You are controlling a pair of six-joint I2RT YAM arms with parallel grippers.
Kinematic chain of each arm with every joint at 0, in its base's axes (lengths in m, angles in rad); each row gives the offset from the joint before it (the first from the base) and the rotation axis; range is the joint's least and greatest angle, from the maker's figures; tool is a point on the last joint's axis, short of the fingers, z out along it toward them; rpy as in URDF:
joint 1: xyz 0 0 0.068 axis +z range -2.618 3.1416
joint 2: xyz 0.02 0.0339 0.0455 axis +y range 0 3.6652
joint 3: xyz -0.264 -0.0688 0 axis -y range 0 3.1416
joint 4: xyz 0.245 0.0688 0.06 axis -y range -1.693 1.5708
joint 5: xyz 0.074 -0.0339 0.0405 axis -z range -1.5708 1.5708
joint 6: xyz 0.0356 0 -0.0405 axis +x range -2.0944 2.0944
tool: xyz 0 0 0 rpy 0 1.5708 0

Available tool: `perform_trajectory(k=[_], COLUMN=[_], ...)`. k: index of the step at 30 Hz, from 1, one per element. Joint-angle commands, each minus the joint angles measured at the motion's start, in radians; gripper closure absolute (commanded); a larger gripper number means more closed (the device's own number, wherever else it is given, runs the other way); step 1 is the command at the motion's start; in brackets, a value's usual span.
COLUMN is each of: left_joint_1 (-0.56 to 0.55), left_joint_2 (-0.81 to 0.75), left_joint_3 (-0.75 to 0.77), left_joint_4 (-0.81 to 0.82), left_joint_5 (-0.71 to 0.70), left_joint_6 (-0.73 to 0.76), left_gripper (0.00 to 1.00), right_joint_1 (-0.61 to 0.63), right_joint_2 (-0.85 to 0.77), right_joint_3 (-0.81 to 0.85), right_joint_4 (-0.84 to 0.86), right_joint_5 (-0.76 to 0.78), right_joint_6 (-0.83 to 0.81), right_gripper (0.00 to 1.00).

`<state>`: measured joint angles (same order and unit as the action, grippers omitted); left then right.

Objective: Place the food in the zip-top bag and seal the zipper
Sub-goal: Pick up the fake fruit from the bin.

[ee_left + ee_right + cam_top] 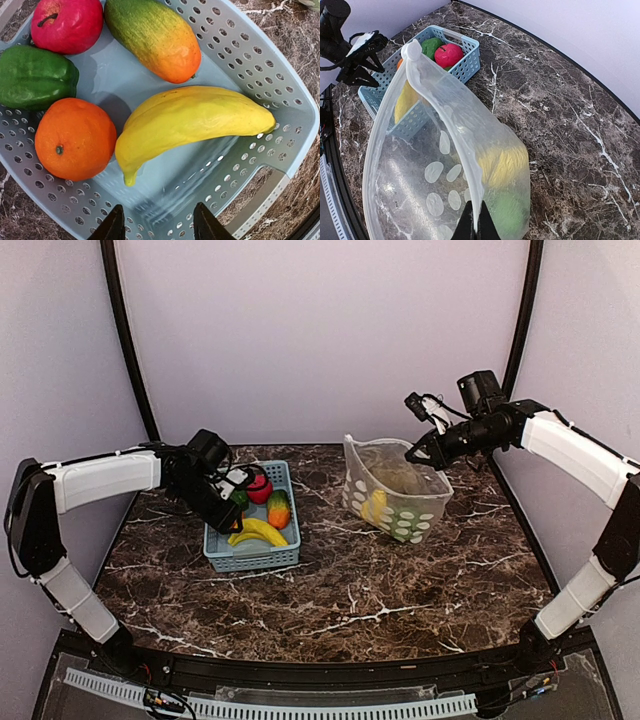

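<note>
Broadly, the dark marble tabletop [380,610] carries two containers, both toward its far edge. The zip-top bag [395,490], clear with white dots, stands on the far right part of the tabletop with its mouth gaping upward. Its zipper [462,145] is unsealed, the strip rising in a slack arc from the pinched point. A yellow piece [505,162] and a green piece [507,212] lie in the bottom of the bag.

The light-blue perforated basket [250,558] sits to the bag's left, apart from it, on the far left part of the tabletop. Inside it, the banana [195,120] lies across the end nearest the table's front edge. A green-to-orange piece [155,37] lies beyond it, toward the far edge. The orange [75,137] touches the banana's stem end, and the green pepper [32,77] sits just beside the orange. The red apple [67,22] is in the basket's far corner, next to the pepper.

The right gripper [477,225] is closed tight on the bag's mouth edge, holding that side up about midway along the mouth's far side. The left gripper [159,227] hangs over the basket with its fingers spread, holding nothing, clear of the fruit below.
</note>
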<state>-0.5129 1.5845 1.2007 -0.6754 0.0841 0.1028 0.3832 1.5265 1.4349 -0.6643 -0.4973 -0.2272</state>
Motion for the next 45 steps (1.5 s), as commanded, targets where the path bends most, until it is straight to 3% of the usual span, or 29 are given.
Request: perform_trajectory(k=[1, 8, 17, 28, 32, 42, 45], left_joint_1=[0.007, 0.007, 0.007, 0.007, 0.007, 0.005, 0.005], left_joint_2=[0.021, 0.073, 0.162, 0.196, 0.197, 0.14, 0.092], left_joint_3=[-0.041, -0.056, -0.032, -0.052, -0.059, -0.046, -0.039], left_joint_4=[0.029, 0.048, 0.038, 0.084, 0.097, 0.08, 0.055], left_joint_5=[-0.025, -0.073, -0.19, -0.164, -0.155, -0.147, -0.153], left_joint_6=[-0.038, -0.076, -0.099, -0.098, -0.094, -0.093, -0.098], left_gripper=[0.54, 0.47, 0.47, 0.49, 0.54, 0.8, 0.82], right_joint_1=[-0.005, -0.004, -0.004, -0.004, -0.004, -0.004, -0.005], right_joint_2=[-0.03, -0.02, -0.015, -0.005, -0.002, -0.002, -0.002], right_joint_3=[-0.008, -0.001, 0.007, 0.005, 0.007, 0.007, 0.005], right_joint_4=[0.025, 0.021, 0.014, 0.015, 0.014, 0.013, 0.014], right_joint_5=[-0.004, -0.009, -0.012, -0.022, -0.023, -0.023, -0.023], right_joint_6=[-0.007, -0.007, -0.01, -0.01, -0.011, -0.012, -0.013], right_gripper=[1.0, 1.0, 1.0, 1.0, 1.0, 1.0, 1.0])
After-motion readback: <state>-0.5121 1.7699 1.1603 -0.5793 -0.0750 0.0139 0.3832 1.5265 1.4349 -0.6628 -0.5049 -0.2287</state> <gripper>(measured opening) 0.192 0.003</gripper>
